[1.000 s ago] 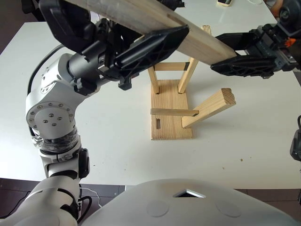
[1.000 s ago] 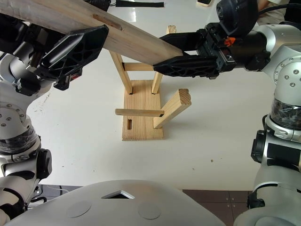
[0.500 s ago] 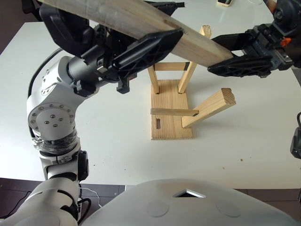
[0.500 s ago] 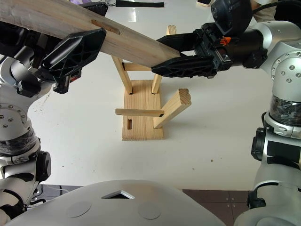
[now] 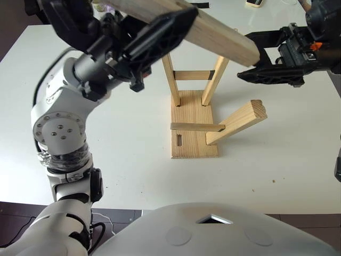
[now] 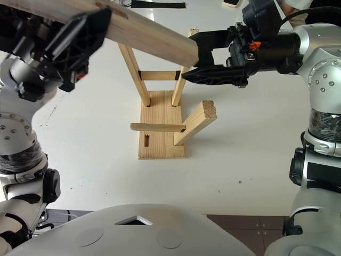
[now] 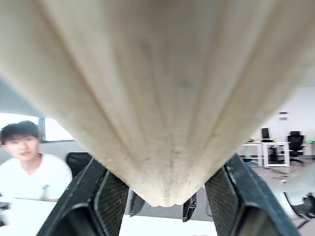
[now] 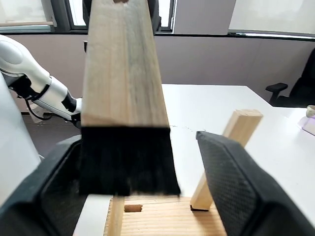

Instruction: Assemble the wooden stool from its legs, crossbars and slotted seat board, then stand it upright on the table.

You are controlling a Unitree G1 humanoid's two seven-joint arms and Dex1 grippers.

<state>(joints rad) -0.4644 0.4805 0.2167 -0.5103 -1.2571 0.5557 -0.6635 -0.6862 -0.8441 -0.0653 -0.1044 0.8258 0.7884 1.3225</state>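
Note:
My left gripper (image 5: pixel 170 24) is shut on a long slotted wooden board (image 5: pixel 213 34), held slanting high above the table. The board's lower end lies between the spread fingers of my right gripper (image 5: pixel 244 56), which is open; the right wrist view shows a gap between the board (image 8: pixel 123 64) and one finger (image 8: pixel 231 187). Below, the seat board (image 5: pixel 193 141) lies flat on the table. Two legs (image 5: pixel 171 80) stand upright in it, joined by a crossbar (image 5: pixel 193 75). A third leg (image 5: pixel 240 120) leans beside it with a crossbar fitted into it.
The white table (image 5: pixel 133 138) has open room left and right of the seat board. An unfilled slot (image 5: pixel 179 140) shows in the seat board. A small object (image 5: pixel 254 3) and a black strap (image 6: pixel 160 4) lie at the far edge.
My left arm has shifted its end of the long board slightly sideways. The right gripper has drawn back slightly toward the right, the board's end staying between its fingers.

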